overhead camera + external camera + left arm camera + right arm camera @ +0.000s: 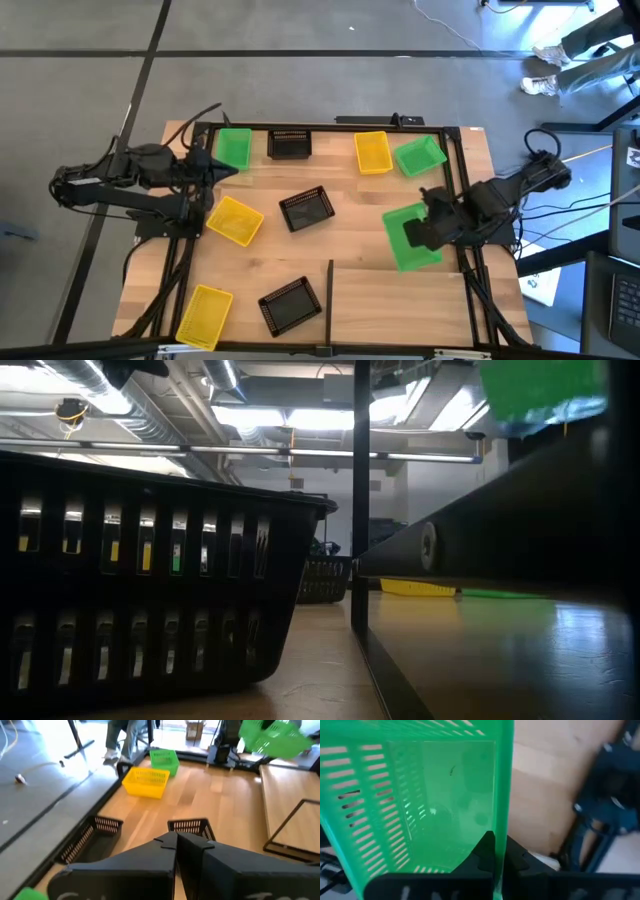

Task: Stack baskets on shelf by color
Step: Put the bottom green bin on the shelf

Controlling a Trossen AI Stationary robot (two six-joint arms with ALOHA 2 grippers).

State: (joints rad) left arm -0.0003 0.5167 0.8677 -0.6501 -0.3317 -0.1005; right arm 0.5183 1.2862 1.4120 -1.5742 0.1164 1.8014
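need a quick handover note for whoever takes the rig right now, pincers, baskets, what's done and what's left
Right pincer: shut on the rim of a green basket, carried tilted above the table's right side.
Left pincer: shut, empty, near the far left corner beside another green basket.
The third green one is at the far right, next to a yellow basket.
The other two yellow and the three black baskets lie scattered singly.
Done: nothing stacked; the shelf is bare.
Left: set down the held green, then stack all three colours.
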